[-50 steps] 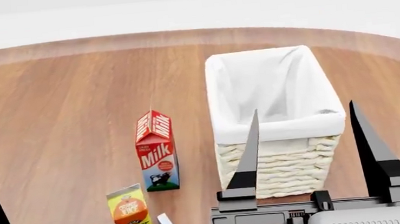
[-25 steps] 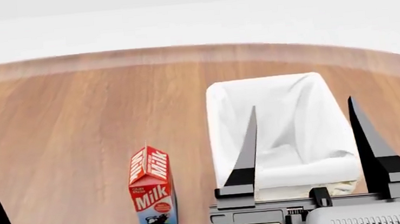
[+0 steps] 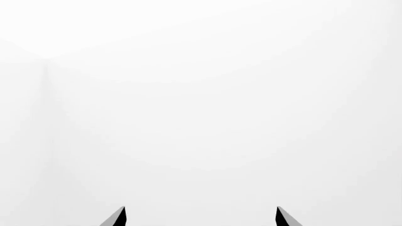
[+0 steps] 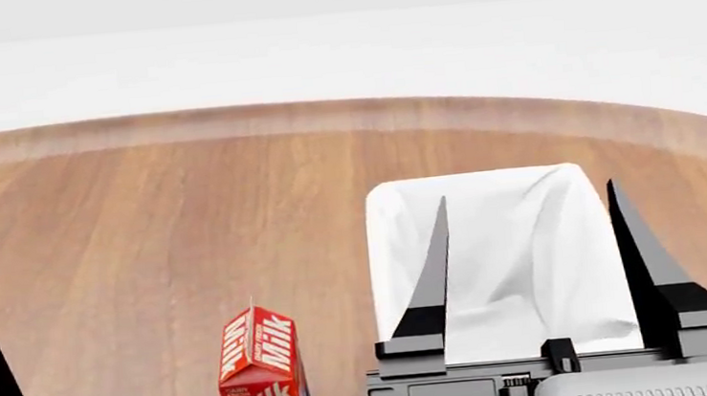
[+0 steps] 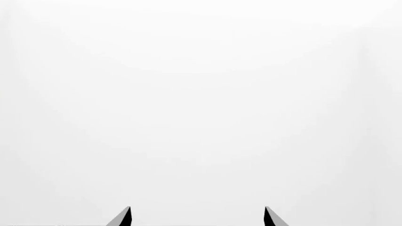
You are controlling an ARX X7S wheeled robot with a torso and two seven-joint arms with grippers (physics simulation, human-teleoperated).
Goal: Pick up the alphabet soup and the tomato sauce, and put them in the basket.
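We see the basket (image 4: 499, 243) lower right of center, white lining showing. Right gripper (image 4: 530, 240) fingers spread apart in front of it, empty. Left gripper (image 3: 199, 216) likewise apart. Carton (image 4: 263, 379) bottom center-left reads "Milk". Cans not visible.

White-lined basket (image 4: 499, 243); red milk carton (image 4: 262, 369); seemingly wood-grained table (image 4: 139, 236).

The right gripper (image 4: 527, 250) is held upright with jaws spread wide; the left gripper (image 3: 199, 215) likewise gapes.

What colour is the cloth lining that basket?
White, seen best in the head view: white cloth lining of the rectangular basket.
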